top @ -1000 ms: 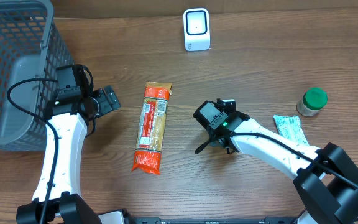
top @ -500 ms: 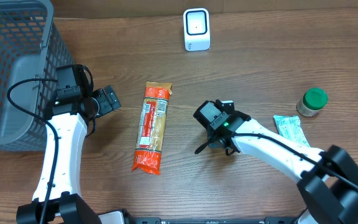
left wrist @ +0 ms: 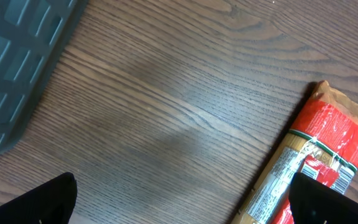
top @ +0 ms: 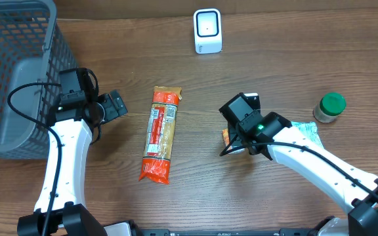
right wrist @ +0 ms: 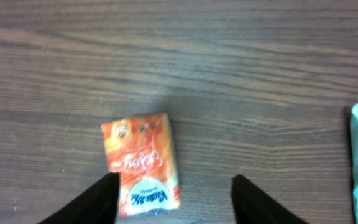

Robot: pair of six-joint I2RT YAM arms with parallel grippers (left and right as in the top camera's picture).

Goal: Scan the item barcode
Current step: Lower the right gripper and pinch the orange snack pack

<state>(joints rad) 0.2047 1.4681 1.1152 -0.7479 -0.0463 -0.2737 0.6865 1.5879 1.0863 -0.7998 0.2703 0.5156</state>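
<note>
While no barcode faces the scanner point(top: 207, 31), the task stands as not yet done: 0 items are lifted and every item lies on the table point(top: 294, 59). Item 1, orange packet point(right wrist: 142, 167): flat on the wood directly under the right gripper point(right wrist: 176, 180), between its 2 fingers and closer to one of them, well apart from the scanner at the far edge. The right gripper's jaws stand part-spread and clasp nothing, with bare wood on one side of the packet. This is judged the item in hand; left to do are the grasp, the carry to the scanner and the turn of the code toward its window. Writing: slanted script and a white oval badge, seen upside down and too blurred to read; no barcode shows on this face. Item 2, long red-and-orange pasta packet point(top: 161, 134): white panel of fine print, illegible. Item 3, green-lidded jar point(top: 330, 107); item 4, teal packet point(top: 306, 133): no legible text. The left gripper point(left wrist: 182, 186) hangs spread wide and empty beside the grey basket point(top: 5, 39).
</note>
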